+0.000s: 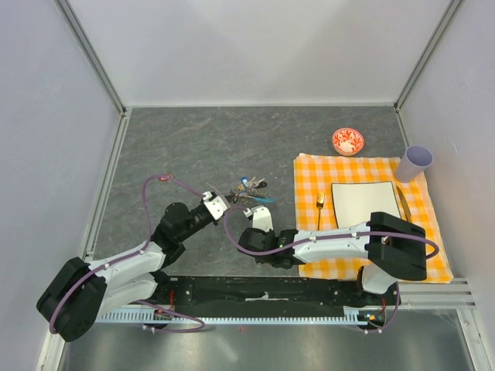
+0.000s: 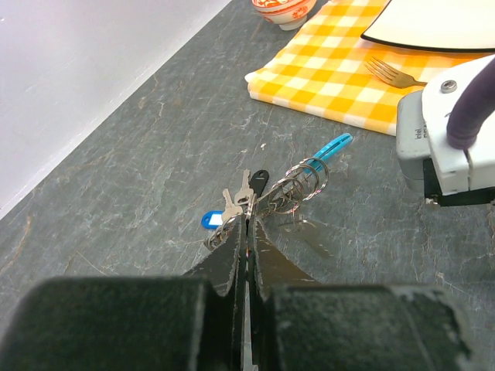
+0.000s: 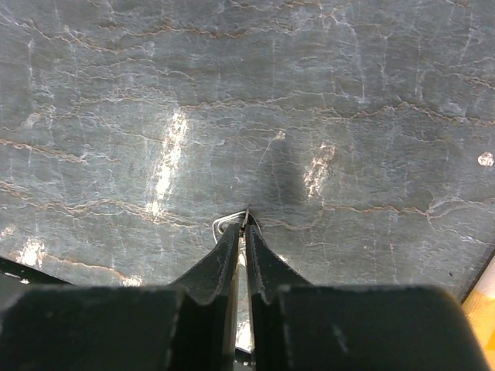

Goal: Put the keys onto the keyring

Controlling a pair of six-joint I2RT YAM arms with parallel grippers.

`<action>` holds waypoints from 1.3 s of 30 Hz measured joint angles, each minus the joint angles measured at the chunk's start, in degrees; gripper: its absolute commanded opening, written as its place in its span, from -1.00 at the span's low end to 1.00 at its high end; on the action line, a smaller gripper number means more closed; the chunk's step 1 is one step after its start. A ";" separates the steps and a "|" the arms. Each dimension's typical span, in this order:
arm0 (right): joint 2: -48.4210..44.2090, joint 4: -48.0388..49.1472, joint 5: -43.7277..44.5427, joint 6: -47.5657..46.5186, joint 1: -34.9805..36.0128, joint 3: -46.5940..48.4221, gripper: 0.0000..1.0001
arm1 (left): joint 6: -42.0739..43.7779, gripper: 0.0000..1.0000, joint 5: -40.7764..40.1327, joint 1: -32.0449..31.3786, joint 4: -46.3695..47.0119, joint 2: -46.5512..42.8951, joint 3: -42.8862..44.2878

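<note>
Left wrist view: left gripper is clenched, jaws flat together, with the keyring nipped at the tips. From there the chain loop runs ahead and to the right, its long axis ending at the cyan strap at the far end. A shadow on the table beneath it suggests the loop is held off the surface.

The keys fan out just ahead and slightly left of those tips, blue head nearest and black head further ahead. You cannot tell from here whether any is threaded on the chain.

Right wrist view: right gripper has its jaws drawn almost together, a narrow slit between them. A thin bright metal piece sits at the tips, slightly left. You cannot tell whether it is pinched or only touched, or whether it is a key.

Judgement: your next move turns on lining up what the right jaws carry with the chain's axis. The left arm is already on the keyring, and the right one sits just beside it, on the strap side. Check that grip before you bring the two together.
</note>
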 measured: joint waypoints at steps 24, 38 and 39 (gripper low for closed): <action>-6.99 -1.11 -15.34 -45.97 -7.87 -1.20 -1.00 | -0.04 -0.96 0.13 0.00 0.00 -0.15 0.00; -0.11 0.42 -29.42 -61.64 -7.87 1.70 -0.70 | -0.04 -0.96 0.07 0.00 0.02 -0.37 -0.24; -0.11 0.59 -29.53 -61.77 -7.87 1.70 -0.61 | -0.04 -0.96 0.07 0.00 0.02 -0.37 -0.24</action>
